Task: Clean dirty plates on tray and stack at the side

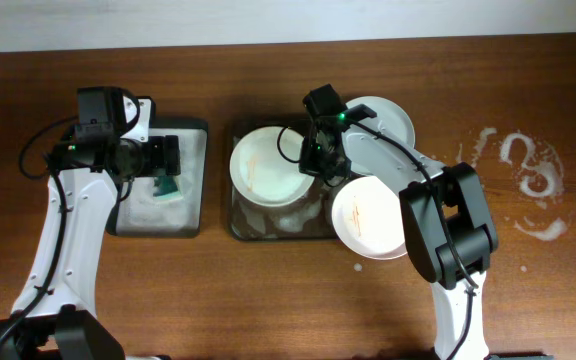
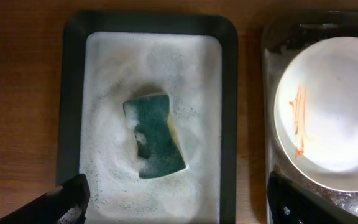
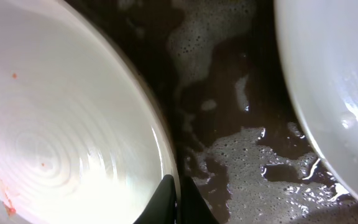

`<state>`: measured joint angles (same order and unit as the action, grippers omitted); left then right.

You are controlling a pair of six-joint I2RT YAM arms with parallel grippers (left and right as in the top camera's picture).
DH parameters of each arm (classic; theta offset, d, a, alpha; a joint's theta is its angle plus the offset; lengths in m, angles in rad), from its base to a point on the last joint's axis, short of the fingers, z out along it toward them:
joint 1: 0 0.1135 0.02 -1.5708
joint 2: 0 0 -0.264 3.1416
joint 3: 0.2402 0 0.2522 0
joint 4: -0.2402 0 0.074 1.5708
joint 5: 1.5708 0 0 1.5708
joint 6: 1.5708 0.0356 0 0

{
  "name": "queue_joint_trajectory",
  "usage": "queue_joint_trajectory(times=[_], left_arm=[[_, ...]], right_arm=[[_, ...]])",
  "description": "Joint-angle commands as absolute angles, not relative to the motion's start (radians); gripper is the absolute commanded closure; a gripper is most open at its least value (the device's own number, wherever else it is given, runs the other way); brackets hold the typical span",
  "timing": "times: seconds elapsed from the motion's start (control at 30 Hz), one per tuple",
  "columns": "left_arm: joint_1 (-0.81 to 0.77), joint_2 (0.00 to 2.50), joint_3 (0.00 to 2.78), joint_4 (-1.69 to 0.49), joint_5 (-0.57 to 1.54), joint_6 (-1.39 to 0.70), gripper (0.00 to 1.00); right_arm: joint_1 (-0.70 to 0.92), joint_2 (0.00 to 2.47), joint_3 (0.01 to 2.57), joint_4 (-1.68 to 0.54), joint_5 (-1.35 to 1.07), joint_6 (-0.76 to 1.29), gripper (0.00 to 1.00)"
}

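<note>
A white plate (image 1: 268, 165) with orange-red streaks lies in the wet, sudsy dark tray (image 1: 268, 228). My right gripper (image 1: 325, 170) is shut on this plate's right rim. In the right wrist view its fingertips (image 3: 178, 186) pinch the rim of the plate (image 3: 61, 137), one finger inside and one outside. A second smeared plate (image 1: 368, 215) overlaps the tray's front right corner. A third plate (image 1: 386, 118) lies behind it on the table. My left gripper (image 2: 182, 211) hangs open above the green sponge (image 2: 157, 137), holding nothing.
The sponge lies in foam in a smaller dark tray (image 1: 158, 222) at the left. White suds (image 1: 528, 180) are spilled on the wooden table at the far right. Foam and water cover the larger tray's floor (image 3: 229, 124) between the plates.
</note>
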<state>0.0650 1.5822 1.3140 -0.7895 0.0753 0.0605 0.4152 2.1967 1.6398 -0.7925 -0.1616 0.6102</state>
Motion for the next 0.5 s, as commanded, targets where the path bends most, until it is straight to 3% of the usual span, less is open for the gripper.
queue_joint_trajectory(times=[0.0, 0.03, 0.17, 0.2, 0.3, 0.4, 0.47], left_arm=[[0.068, 1.608, 1.327, -0.786, 0.062, 0.027, 0.11], [0.068, 1.635, 1.327, -0.789, 0.058, -0.002, 0.11], [0.068, 1.768, 1.327, -0.784, 0.054, -0.015, 0.35], [0.068, 1.802, 1.327, -0.781, 0.054, -0.02, 0.45], [0.068, 1.884, 1.327, -0.774, -0.034, -0.144, 0.49], [0.068, 1.93, 1.327, -0.732, -0.047, -0.144, 0.49], [0.068, 1.942, 1.327, -0.71, -0.054, -0.141, 0.55]], right_arm=[[0.419, 2.215, 1.638, -0.796, -0.145, 0.622, 0.96], [0.419, 2.215, 1.638, -0.796, -0.145, 0.622, 0.96], [0.419, 2.215, 1.638, -0.796, -0.145, 0.622, 0.96], [0.419, 2.215, 1.638, -0.796, -0.145, 0.622, 0.95], [0.419, 2.215, 1.638, -0.795, -0.145, 0.622, 0.94], [0.419, 2.215, 1.638, -0.792, -0.145, 0.622, 0.93], [0.419, 2.215, 1.638, -0.792, -0.145, 0.622, 0.93]])
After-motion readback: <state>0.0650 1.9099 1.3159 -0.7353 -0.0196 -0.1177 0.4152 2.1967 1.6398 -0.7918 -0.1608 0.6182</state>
